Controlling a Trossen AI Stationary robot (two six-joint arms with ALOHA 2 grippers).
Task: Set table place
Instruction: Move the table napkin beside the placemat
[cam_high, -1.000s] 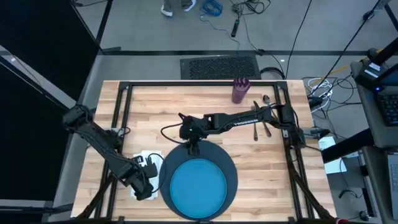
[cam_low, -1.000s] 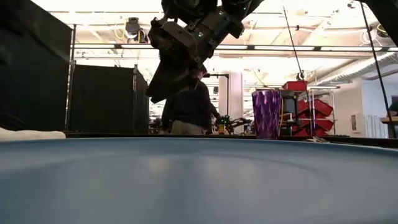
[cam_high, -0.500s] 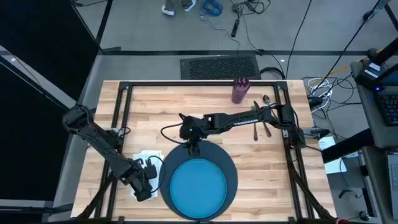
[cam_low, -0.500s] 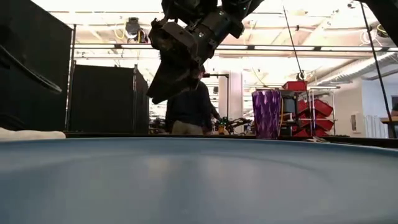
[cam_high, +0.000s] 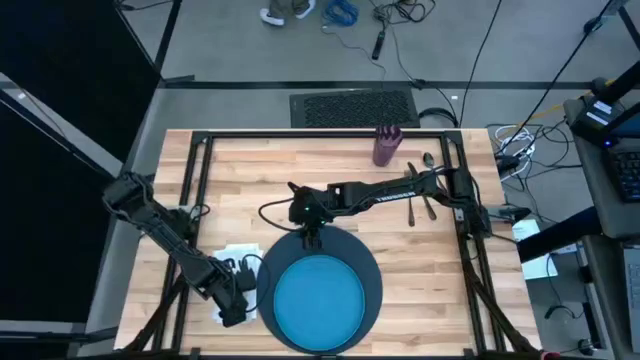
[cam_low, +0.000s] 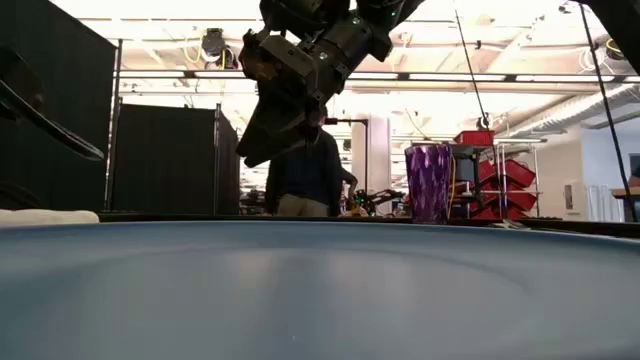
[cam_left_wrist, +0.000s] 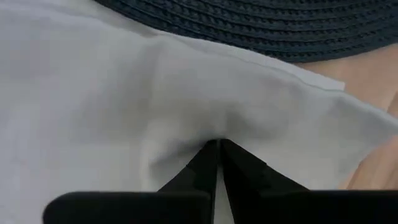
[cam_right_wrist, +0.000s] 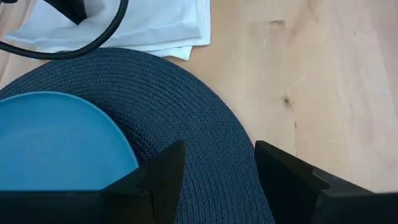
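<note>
Light-wood table (cam_high: 330, 165) before a bright workshop, dark woven charger (cam_high: 372, 272) carrying blue plate (cam_high: 320, 300) under the wide-open, empty right gripper (cam_right_wrist: 214, 165), left gripper (cam_left_wrist: 217, 149) pinched shut on white napkin (cam_left_wrist: 93, 93) beside the charger, purple cup (cam_high: 386, 146) well beyond.

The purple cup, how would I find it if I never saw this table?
Start at the wooden table and go to its far edge, away from the big dark charger with the blue plate. The purple cup stands upright there, left of the silverware. It is the only tall purple thing.
</note>
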